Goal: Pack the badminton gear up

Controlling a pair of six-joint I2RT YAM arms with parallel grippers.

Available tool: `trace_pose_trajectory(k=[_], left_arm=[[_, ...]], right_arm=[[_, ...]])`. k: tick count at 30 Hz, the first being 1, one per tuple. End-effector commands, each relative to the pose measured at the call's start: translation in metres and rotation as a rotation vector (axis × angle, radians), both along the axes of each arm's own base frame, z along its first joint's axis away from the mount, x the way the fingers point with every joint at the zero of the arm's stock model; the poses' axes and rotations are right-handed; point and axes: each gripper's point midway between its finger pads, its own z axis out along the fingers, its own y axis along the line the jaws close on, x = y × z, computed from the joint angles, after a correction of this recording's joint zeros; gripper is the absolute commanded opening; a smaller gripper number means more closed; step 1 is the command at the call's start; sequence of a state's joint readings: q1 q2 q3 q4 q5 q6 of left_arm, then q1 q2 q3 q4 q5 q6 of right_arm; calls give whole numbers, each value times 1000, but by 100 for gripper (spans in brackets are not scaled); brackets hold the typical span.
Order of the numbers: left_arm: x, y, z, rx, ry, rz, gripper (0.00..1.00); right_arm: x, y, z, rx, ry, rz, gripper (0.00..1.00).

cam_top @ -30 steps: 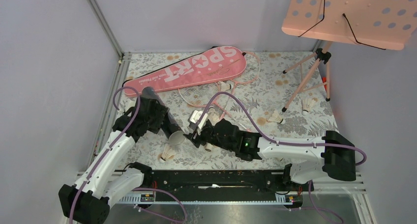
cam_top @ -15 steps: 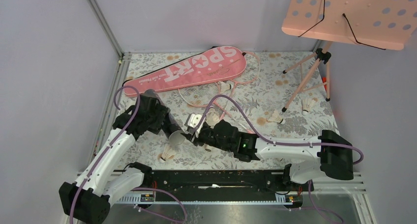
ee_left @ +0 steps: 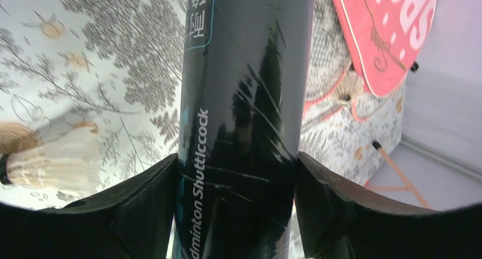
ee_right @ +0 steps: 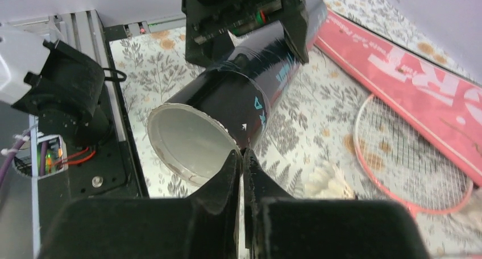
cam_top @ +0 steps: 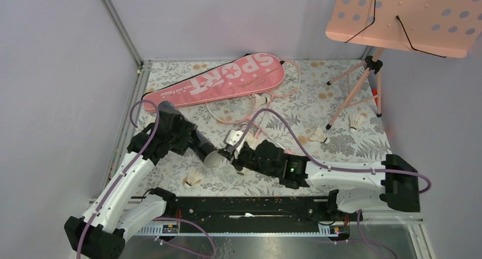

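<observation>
My left gripper (cam_top: 183, 135) (ee_left: 236, 205) is shut on the black tube (cam_top: 196, 141) (ee_left: 244, 88), which tilts down to the right, its open mouth toward the right arm. My right gripper (cam_top: 228, 155) (ee_right: 243, 153) is shut, its tips at the rim of the tube (ee_right: 250, 83), with nothing visible between them. Shuttlecocks lie loose on the mat: one (cam_top: 194, 178) in front of the tube, one (cam_top: 248, 137) (ee_right: 329, 182) behind the right wrist, one (cam_top: 261, 100) between the racket heads. The pink rackets (cam_top: 227, 110) (ee_right: 409, 157) lie beside the pink SPORT bag (cam_top: 221, 80).
A pink perforated music stand (cam_top: 403, 17) rises at the back right, its tripod legs (cam_top: 355, 94) on the mat. Two more shuttlecocks (cam_top: 319, 137) (cam_top: 357, 121) lie near those legs. Walls close in on the left, back and right, and a black rail (cam_top: 250, 209) runs along the near edge.
The right gripper has gone from open to shut at the tube's mouth. The tube's mouth and the right arm have shifted slightly to the right.
</observation>
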State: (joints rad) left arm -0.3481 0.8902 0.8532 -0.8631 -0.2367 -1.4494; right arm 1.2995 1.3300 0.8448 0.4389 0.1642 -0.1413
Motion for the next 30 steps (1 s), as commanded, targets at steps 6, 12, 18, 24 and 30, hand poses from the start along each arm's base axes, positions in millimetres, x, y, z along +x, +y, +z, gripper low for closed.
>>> trace_pose_trajectory(k=[6,12,18,24,30], left_arm=[[22,29,30,98,-114,135,20],[26,30,23,105,-89,156,20],[27,22,23,110,-77,88,18],[20,17,27,113,-90,16,19],[13,15,25,104,-105,-19,20]], right_arm=[[-30,-76,2,167,233,-56,0],[-31,-107,-14,167,271,-113,0],[14,-164,-57,13,306,-534,0],[23,-234,-143,-171,594,-864,0],[24,-236,-174,-219,650,-887,6]])
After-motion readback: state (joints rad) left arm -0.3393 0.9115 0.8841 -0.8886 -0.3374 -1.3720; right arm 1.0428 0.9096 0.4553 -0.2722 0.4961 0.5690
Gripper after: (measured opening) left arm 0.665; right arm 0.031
